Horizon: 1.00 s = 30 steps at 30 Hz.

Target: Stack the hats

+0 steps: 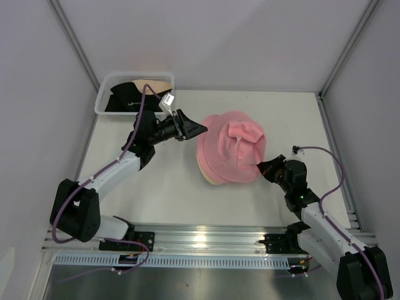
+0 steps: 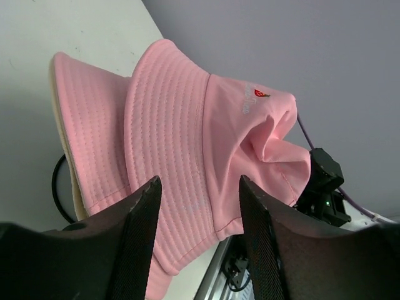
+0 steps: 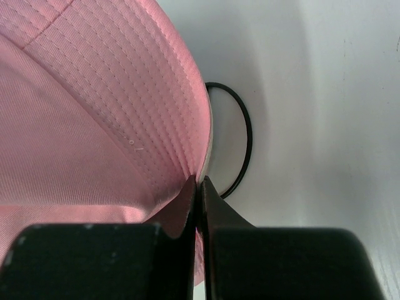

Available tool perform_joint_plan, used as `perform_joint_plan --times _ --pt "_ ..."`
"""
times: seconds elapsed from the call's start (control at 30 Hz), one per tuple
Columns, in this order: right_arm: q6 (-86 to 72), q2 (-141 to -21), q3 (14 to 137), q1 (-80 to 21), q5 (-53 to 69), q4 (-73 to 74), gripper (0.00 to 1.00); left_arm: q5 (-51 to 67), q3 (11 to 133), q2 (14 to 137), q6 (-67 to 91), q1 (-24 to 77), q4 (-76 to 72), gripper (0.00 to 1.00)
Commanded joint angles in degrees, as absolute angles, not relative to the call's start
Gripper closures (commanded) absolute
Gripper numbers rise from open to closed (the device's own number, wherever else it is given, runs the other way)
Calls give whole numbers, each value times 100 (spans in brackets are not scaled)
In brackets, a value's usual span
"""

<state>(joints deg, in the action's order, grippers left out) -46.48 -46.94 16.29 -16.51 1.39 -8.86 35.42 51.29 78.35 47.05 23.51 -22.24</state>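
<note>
Pink hat (image 1: 231, 147) sits mid-table, crown crumpled, on top of a cream hat (image 1: 207, 176). It looks soft, light and floppy, so expect sag; take it by the stitched brim, not the crown.

Right gripper (image 1: 261, 167): jaws pressed together at the brim's edge; you can't tell whether cloth is caught.

Left gripper (image 1: 200, 130): jaws spread, empty, beside the hat.

White basket (image 1: 103, 100), far-left corner, holds a black hat (image 1: 122, 100) and a beige hat (image 1: 156, 87).

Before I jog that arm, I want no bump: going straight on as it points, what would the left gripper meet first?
The pink bucket hat: the left gripper, jaws open, points straight at its brim. The gap left between them is unclear.
</note>
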Motion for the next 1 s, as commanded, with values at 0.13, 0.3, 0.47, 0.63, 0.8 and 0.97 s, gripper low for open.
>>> perform_joint_plan --times 0.13,0.3,0.47,0.63,0.8,0.97 --pt "-4474 -4773 2039 -1652 193 -1064 100 3639 5133 8314 4764 2399 -2628 46" --pt "-4395 -4746 2214 -1644 185 -985 100 3849 5212 8928 5017 2391 -3013 48" --pt "-4359 -4851 2312 -1644 193 -967 100 4069 5247 9360 5247 2399 -3331 48" --pt "-4359 -5159 2417 -1652 316 -1063 100 4297 5221 9492 5431 2399 -3760 46" --pt "-4316 -5475 2601 -1652 422 -1178 100 4369 5256 9589 5415 2391 -3815 45" --pt "-4245 -5607 2663 -1652 396 -1204 100 4517 5238 9738 5484 2364 -4024 40"
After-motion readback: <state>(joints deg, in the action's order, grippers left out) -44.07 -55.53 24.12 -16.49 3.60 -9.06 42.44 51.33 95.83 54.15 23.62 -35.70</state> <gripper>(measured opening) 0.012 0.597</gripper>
